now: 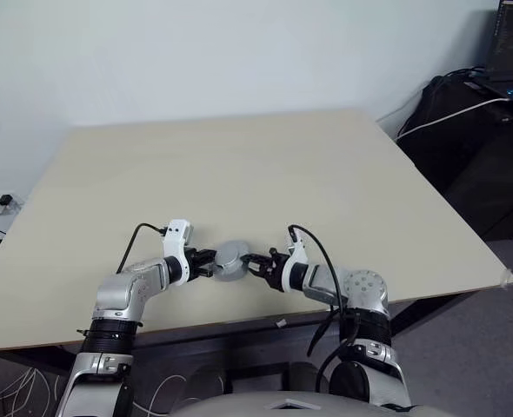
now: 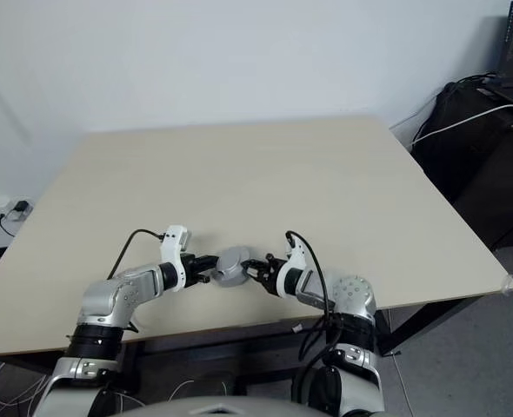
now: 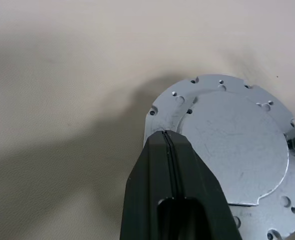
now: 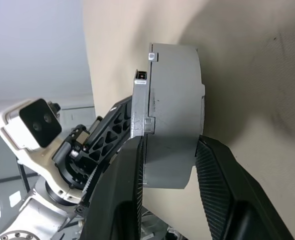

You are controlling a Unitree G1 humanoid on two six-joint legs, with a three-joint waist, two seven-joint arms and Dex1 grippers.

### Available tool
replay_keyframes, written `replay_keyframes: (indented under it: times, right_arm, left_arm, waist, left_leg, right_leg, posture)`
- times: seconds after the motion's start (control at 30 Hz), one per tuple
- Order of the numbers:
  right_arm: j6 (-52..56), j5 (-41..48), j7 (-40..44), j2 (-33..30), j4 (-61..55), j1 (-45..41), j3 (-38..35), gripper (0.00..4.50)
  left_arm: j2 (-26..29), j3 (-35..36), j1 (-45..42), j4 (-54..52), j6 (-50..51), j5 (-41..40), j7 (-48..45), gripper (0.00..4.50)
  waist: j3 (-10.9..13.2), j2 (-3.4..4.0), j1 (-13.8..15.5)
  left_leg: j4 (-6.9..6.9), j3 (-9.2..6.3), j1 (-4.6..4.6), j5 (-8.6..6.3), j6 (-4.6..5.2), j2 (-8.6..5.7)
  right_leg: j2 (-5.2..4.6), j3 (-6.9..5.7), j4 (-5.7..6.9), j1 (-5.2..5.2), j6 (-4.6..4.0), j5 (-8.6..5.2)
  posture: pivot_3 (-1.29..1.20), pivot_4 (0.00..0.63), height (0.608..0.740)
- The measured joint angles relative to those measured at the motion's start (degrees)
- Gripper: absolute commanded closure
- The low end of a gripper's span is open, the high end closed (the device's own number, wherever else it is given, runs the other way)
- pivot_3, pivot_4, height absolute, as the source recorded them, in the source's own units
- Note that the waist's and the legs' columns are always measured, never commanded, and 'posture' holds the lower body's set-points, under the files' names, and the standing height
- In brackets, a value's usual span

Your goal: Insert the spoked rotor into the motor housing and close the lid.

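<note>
The silver-grey lid (image 3: pixel 237 150) lies flat on the round grey motor housing (image 4: pixel 175 100), and the two stand as one unit (image 1: pixel 230 261) near the table's front edge. My left gripper (image 3: pixel 166 134) is shut, its fingertips together and touching the lid's rim on the unit's left side. My right gripper (image 4: pixel 170 142) comes from the right, its two fingers (image 4: pixel 215 170) closed on the housing with one against the lid's flange and the other against the base. The spoked rotor is hidden.
The beige table (image 1: pixel 239 165) stretches far behind the unit. Its front edge (image 1: pixel 239 320) runs just below both wrists. A dark bag with cables and a laptop (image 1: pixel 509 52) stand off the table at the far right.
</note>
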Motion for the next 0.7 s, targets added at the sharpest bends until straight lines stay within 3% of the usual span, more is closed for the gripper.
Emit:
replay_keyframes:
  times: [0.13, 0.47, 0.7]
  right_arm:
    - [-1.87, -0.96, 0.66, 0.09, -0.8, 0.39, 2.51, 3.29]
    - [-2.94, -2.16, 2.6, 0.17, 0.06, -0.12, 5.34, 0.04]
    - [-4.01, -2.14, 3.04, 0.19, 1.23, -0.22, 5.54, 0.04]
  left_arm:
    - [0.15, 0.25, 0.06, 0.01, -0.03, 0.09, 0.08, 4.5]
    - [0.0, 0.26, 0.11, 0.0, -0.28, 0.0, -0.13, 4.5]
    - [0.05, 0.18, 0.07, 0.0, -0.34, 0.03, -0.2, 4.5]
  waist:
    - [0.0, 0.0, -0.36]
    - [0.02, 0.01, -0.7]
    - [0.02, 0.02, -0.78]
  left_leg:
    - [0.03, 0.02, 0.02, 0.0, -0.03, 0.04]
    - [0.04, 0.02, 0.03, 0.02, -0.07, 0.07]
    - [0.07, 0.03, 0.03, 0.01, -0.09, 0.09]
  right_leg:
    - [0.02, -0.01, 0.01, 0.01, 0.12, -0.07]
    - [0.04, -0.01, 0.04, -0.01, 0.06, -0.01]
    - [0.04, -0.01, 0.06, 0.0, 0.13, -0.05]
  posture:
    - [0.0, 0.0, 0.74]
    - [0.0, 0.0, 0.74]
    - [0.0, 0.0, 0.74]
